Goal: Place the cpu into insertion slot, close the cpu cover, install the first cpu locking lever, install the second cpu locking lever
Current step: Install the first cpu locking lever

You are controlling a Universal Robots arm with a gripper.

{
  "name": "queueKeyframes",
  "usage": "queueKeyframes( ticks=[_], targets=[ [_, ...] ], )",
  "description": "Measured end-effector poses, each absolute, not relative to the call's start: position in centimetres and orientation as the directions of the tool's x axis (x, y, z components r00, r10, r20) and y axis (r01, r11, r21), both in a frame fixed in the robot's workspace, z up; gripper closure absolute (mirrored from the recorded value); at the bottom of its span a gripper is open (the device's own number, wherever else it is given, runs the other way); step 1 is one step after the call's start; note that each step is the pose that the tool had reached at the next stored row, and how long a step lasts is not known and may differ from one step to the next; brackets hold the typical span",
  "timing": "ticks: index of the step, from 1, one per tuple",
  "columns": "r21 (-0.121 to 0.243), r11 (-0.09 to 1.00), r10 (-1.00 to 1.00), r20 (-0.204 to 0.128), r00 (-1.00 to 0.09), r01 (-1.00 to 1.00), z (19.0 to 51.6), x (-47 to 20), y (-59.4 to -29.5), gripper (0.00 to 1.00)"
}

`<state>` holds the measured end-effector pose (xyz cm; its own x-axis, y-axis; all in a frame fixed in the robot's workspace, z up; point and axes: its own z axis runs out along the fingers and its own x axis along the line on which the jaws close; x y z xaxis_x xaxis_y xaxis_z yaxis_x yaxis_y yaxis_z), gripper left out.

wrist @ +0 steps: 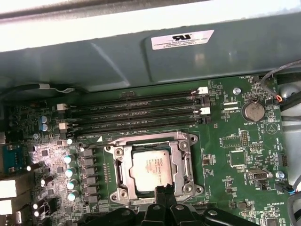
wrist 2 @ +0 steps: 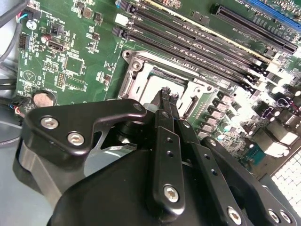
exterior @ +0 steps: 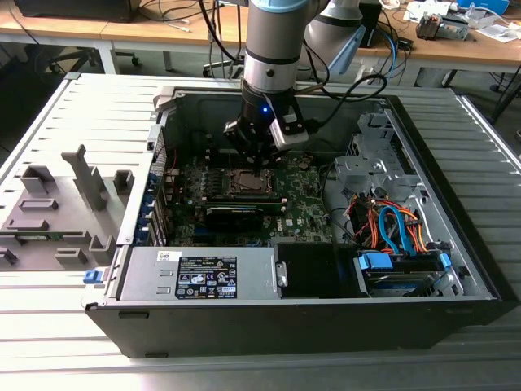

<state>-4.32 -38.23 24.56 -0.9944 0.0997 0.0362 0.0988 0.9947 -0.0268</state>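
The cpu (wrist: 151,169) lies flat in the insertion slot (wrist: 123,197), silver-grey top up, on the green motherboard. The cpu cover (wrist: 181,155), a silvery metal frame, lies down around it. My gripper (wrist: 163,189) hangs just above the socket's edge nearest the wrist, its two thin black fingers pressed together, and I see nothing between them. In the second wrist view the same shut fingertips (wrist 2: 165,92) point down over the cover (wrist 2: 141,63). In the exterior view my gripper (exterior: 259,161) reaches into the open computer case right over the socket (exterior: 244,183).
Long black memory slots (wrist: 131,115) run beside the socket, and a coin battery (wrist: 254,111) sits on the board. A black graphics card (exterior: 234,216), a power supply (exterior: 199,273) and a drive bay with orange and blue cables (exterior: 391,228) crowd the case. Grey fixtures (exterior: 57,208) stand outside it.
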Motion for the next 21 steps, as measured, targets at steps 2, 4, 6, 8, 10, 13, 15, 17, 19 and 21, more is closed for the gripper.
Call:
queueKeyframes(
  ticks=[2, 4, 6, 8, 10, 13, 15, 17, 19, 21],
  targets=[
    [-0.022, 0.996, 0.084, 0.037, -0.996, 0.083, 24.56, -4.31, -38.23, 0.89],
    [-0.013, 0.998, 0.066, 0.037, -0.997, 0.065, 24.56, -4.31, -38.23, 0.89],
    [-0.004, 0.999, 0.051, 0.038, -0.998, 0.051, 24.56, -4.3, -38.23, 0.89],
    [0.003, 0.999, 0.033, 0.038, -0.999, 0.033, 24.56, -4.31, -38.23, 0.89],
    [0.007, 1.0, 0.008, 0.038, -0.999, 0.008, 24.55, -4.3, -38.23, 0.89],
    [0.011, 0.999, -0.034, 0.038, -0.999, -0.034, 24.56, -4.3, -38.23, 0.89],
    [0.013, 0.998, -0.06, 0.038, -0.997, -0.06, 24.56, -4.3, -38.23, 0.89],
    [0.016, 0.997, -0.08, 0.038, -0.996, -0.08, 24.56, -4.3, -38.23, 0.89],
    [0.018, 0.996, -0.089, 0.038, -0.995, -0.089, 24.57, -4.3, -38.24, 0.89],
    [0.027, 0.995, -0.095, 0.037, -0.995, -0.094, 24.55, -4.3, -38.24, 0.89]
  ],
)
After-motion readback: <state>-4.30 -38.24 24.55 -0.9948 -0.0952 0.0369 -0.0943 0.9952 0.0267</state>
